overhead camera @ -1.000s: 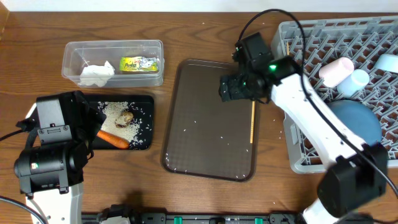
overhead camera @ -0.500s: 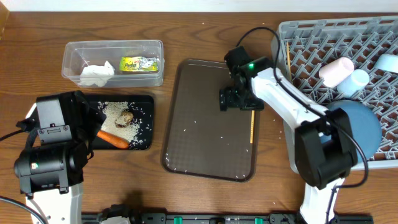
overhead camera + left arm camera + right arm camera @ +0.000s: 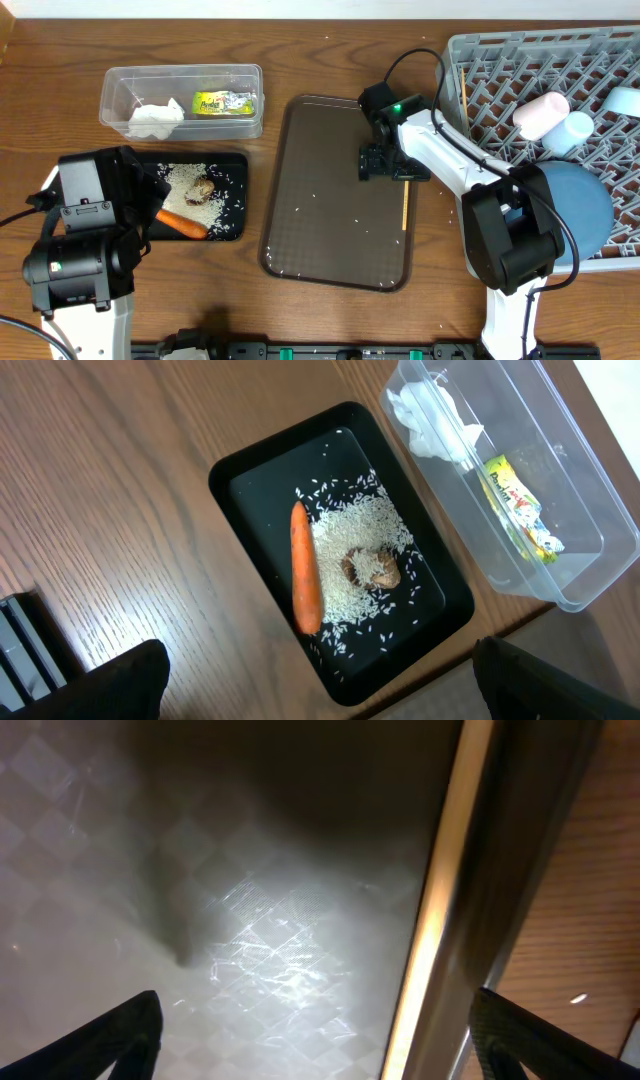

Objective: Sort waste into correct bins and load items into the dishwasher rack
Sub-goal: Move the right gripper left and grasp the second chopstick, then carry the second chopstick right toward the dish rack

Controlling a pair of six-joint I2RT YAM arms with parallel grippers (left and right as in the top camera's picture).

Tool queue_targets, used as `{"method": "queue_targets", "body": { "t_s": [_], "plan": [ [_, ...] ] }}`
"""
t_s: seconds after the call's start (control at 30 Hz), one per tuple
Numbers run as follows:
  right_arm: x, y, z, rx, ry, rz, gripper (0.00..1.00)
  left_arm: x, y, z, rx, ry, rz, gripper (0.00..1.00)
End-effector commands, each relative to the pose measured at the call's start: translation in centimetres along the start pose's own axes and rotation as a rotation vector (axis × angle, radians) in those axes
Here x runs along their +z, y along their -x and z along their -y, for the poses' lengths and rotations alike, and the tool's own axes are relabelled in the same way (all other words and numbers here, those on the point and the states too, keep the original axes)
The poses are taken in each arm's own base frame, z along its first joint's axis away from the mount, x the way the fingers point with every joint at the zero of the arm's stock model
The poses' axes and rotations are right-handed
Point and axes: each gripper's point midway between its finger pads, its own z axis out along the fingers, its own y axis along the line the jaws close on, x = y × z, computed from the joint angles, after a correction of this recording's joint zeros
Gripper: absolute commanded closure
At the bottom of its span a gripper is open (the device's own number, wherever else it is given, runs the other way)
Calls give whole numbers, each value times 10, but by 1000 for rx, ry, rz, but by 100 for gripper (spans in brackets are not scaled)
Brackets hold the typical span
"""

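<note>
My right gripper (image 3: 385, 163) hangs open low over the right edge of the dark-brown serving tray (image 3: 330, 200). In the right wrist view a wooden chopstick (image 3: 440, 920) runs between its fingers (image 3: 545, 1040), close to the right one, untouched. The same chopstick (image 3: 405, 205) lies along the tray's right rim. My left gripper (image 3: 330, 700) is open above the black tray (image 3: 250, 470), which holds the carrot (image 3: 305, 565), rice (image 3: 350, 545) and brown lump (image 3: 372, 570). The clear tub (image 3: 180, 75) holds the tissue (image 3: 155, 118) and wrapper (image 3: 225, 102).
The grey dishwasher rack (image 3: 500, 60) at the right carries a blue plate (image 3: 575, 195), a pink cup (image 3: 540, 112), a pale-blue cup (image 3: 577, 130), a bowl (image 3: 625, 100) and another chopstick (image 3: 462, 85). A few rice grains dot the serving tray.
My right gripper has come down and slightly toward the front over the tray's right edge, nearer the chopstick. The left arm has not moved.
</note>
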Motion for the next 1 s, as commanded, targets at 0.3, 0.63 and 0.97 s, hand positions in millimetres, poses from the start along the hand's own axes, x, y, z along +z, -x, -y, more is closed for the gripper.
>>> {"method": "queue_targets", "body": {
  "t_s": [0.3,0.63,0.97],
  "plan": [
    [15,0,-1,57,4,10,7,-1,3,-3,-5,14,16,2],
    [29,-7,-7,58,52,-2,7,-1,3,-3,-5,14,16,2],
    [48,-18,-9,66,86,-16,59,-1,3,-3,-5,14,16,2]
  ]
}}
